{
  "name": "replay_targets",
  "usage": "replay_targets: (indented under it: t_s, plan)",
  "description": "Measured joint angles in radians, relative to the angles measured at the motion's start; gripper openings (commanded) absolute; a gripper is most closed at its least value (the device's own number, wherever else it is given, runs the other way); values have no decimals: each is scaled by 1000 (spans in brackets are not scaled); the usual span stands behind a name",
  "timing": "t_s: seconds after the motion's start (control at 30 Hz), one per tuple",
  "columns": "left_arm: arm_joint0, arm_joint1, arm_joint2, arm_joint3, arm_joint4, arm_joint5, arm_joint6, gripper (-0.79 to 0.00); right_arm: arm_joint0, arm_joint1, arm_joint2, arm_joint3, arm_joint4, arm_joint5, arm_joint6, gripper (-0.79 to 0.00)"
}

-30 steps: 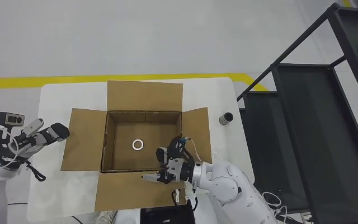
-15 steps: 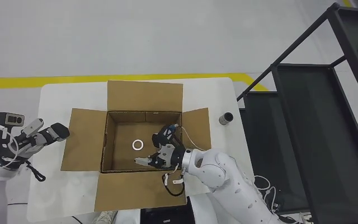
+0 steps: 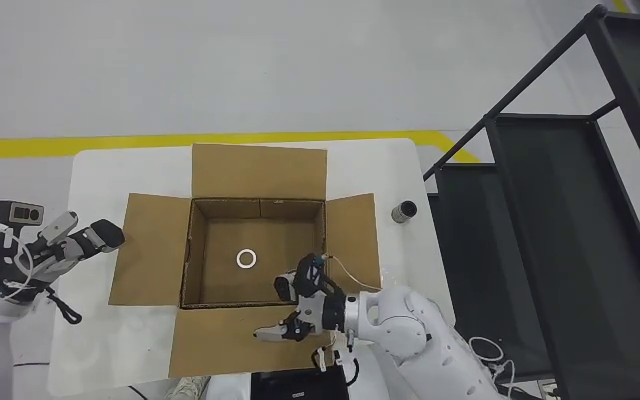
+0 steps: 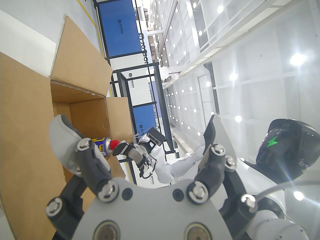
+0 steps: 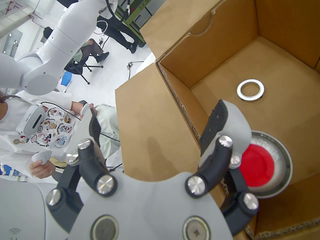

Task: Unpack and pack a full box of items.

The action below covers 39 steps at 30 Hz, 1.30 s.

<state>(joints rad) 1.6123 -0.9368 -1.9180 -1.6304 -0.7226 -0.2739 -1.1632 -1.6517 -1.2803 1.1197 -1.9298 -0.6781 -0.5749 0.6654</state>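
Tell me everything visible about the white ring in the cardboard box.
The small white ring is a thin flat band with an open centre. It looks glossy, plastic or metal, unclear which. It lies flat on the floor of the open brown cardboard box, near its middle, clear of the walls, touching only the floor.

You have a white round-cornered table (image 3: 120,170) before you. At its centre sits an open brown cardboard box (image 3: 258,172), its four flaps spread outward. At three o'clock from the box, near the table's edge, rests a small dark cylinder (image 3: 404,212), apart from the flap.
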Motion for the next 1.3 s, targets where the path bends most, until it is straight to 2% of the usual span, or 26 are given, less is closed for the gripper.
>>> replay_targets:
  t_s: [0.33,0.63,0.93,1.3]
  plan:
    - [0,0,0,0,0,0,0,0,-27,28,56,28,83,-88,-5,0]
    - [0,0,0,0,0,0,0,0,22,35,58,43,49,-29,-55,0]
    - [0,0,0,0,0,0,0,0,96,30,2,57,-6,96,-85,0]
    - [0,0,0,0,0,0,0,0,207,20,-65,134,0,149,-98,0]
